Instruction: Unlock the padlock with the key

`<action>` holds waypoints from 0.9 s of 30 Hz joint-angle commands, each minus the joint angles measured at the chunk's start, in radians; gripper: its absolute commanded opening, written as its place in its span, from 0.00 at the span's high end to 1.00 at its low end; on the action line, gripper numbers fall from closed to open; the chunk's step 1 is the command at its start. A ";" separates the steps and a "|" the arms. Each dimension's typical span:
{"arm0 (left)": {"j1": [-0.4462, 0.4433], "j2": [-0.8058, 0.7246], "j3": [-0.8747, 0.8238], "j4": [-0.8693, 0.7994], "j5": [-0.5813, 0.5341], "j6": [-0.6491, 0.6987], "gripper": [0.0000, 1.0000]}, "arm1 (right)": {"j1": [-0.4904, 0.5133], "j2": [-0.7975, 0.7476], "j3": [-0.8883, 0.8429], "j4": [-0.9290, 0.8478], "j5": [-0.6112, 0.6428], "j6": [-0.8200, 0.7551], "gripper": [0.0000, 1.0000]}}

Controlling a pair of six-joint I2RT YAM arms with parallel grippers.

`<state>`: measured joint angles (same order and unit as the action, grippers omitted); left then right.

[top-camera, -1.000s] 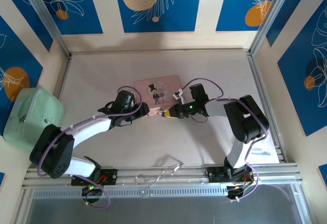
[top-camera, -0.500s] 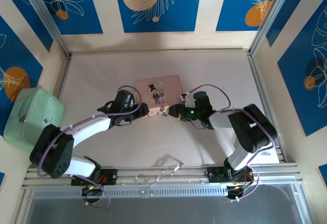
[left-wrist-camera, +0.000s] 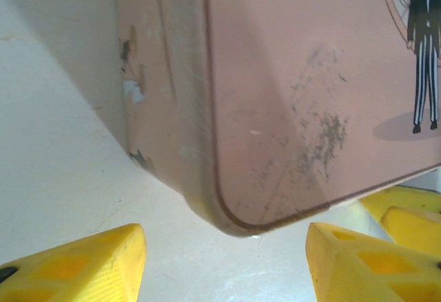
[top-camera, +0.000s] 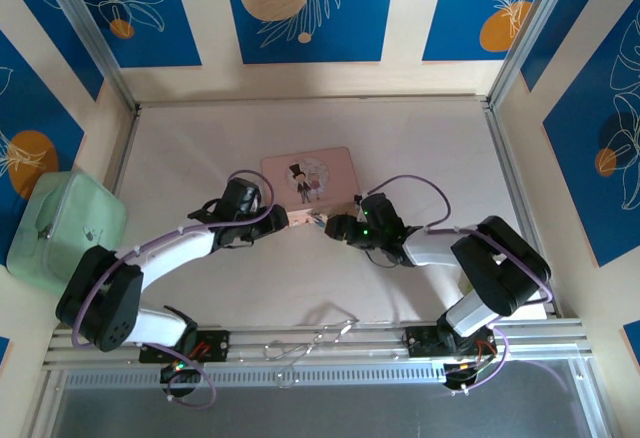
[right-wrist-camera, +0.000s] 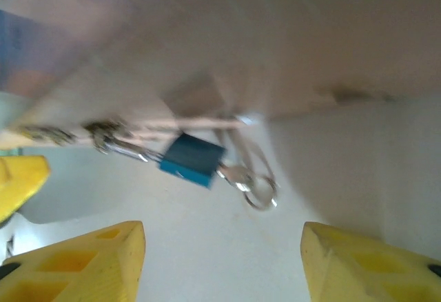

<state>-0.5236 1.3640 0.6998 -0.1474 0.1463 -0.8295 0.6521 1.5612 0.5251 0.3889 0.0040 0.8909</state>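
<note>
Blue padlock (right-wrist-camera: 193,159) sits against the pink tin (left-wrist-camera: 289,95), just ahead of the right jaws and a little left of their gap. Those jaws stand apart. The key (right-wrist-camera: 238,176) looks seated, though blurred. Best to close squarely on its head, not the ring (right-wrist-camera: 260,193), then twist gently. The left jaws, also apart, flank the tin's corner.

Pale wooden walls (top-camera: 405,8) hold blue panels (top-camera: 350,38) with white leaves and orange circles, around a white tabletop (top-camera: 420,138).
</note>
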 commanded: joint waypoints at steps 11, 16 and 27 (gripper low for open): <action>0.016 -0.035 -0.016 -0.027 0.007 -0.001 0.37 | 0.191 0.022 0.212 -0.456 0.348 0.020 0.40; 0.016 -0.029 -0.006 -0.031 0.004 0.002 0.37 | 0.211 0.018 0.198 -0.438 0.352 0.074 0.48; 0.016 -0.032 -0.005 -0.030 0.016 0.007 0.38 | 0.199 0.099 0.260 -0.278 0.334 -0.092 0.44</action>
<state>-0.5209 1.3491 0.6933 -0.1581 0.1493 -0.8299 0.8486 1.6382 0.7532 0.0612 0.3161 0.8406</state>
